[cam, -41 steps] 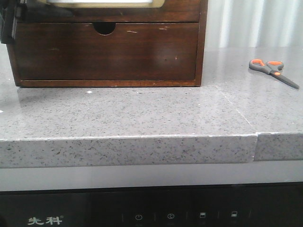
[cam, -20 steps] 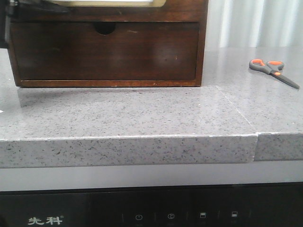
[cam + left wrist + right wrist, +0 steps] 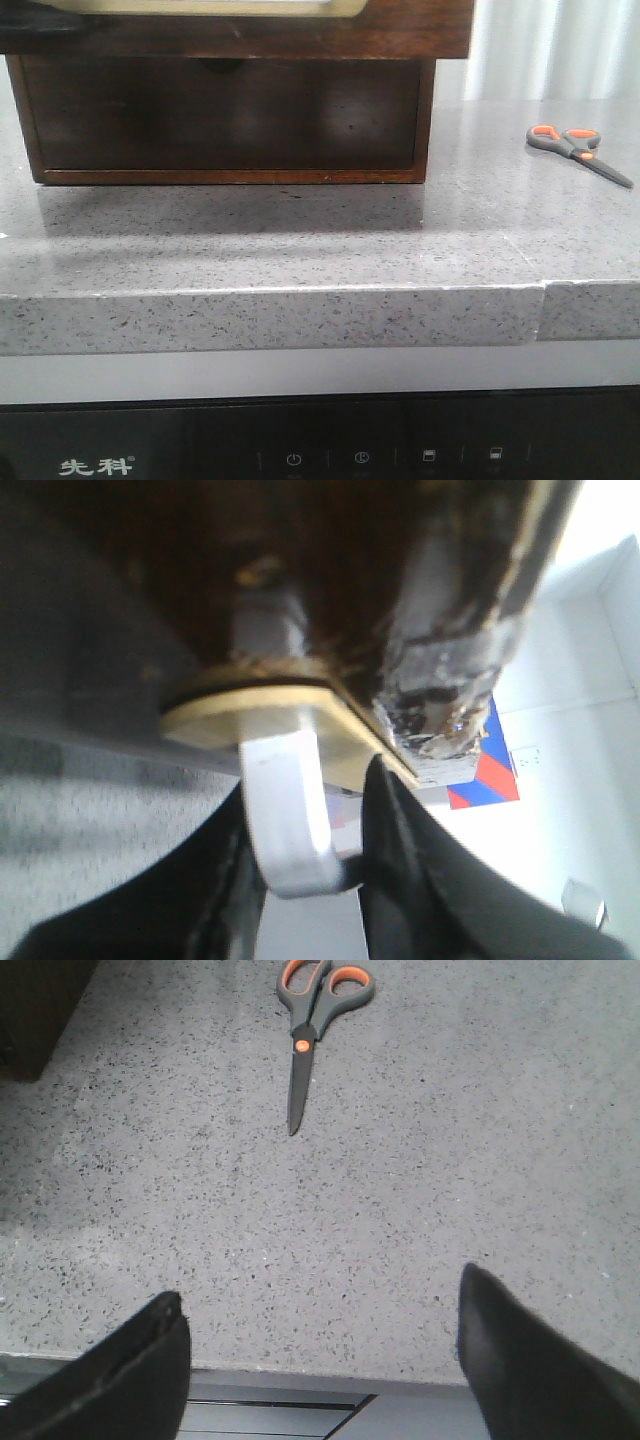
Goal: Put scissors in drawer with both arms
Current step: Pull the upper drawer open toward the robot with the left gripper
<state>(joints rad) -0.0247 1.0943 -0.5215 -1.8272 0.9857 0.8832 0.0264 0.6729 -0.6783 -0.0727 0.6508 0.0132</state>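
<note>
So the left gripper (image 3: 305, 850) has its fingers clamped round the drawer's (image 3: 240, 28) white handle (image 3: 290, 810). The scissors (image 3: 578, 150) lie flat on the grey counter (image 3: 300, 250), well right of the cabinet (image 3: 225, 115). The right gripper (image 3: 320, 1360) hangs wide apart, holding nothing.

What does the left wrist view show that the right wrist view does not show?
Only the left wrist view shows the left claw closed on the white handle of the drawer, seen close from below. Only the right wrist view shows the scissors lying closed on the grey counter, untouched, with the right claw open above the counter and holding nothing. Both views show dark claw fingers and some speckled grey counter.
</note>
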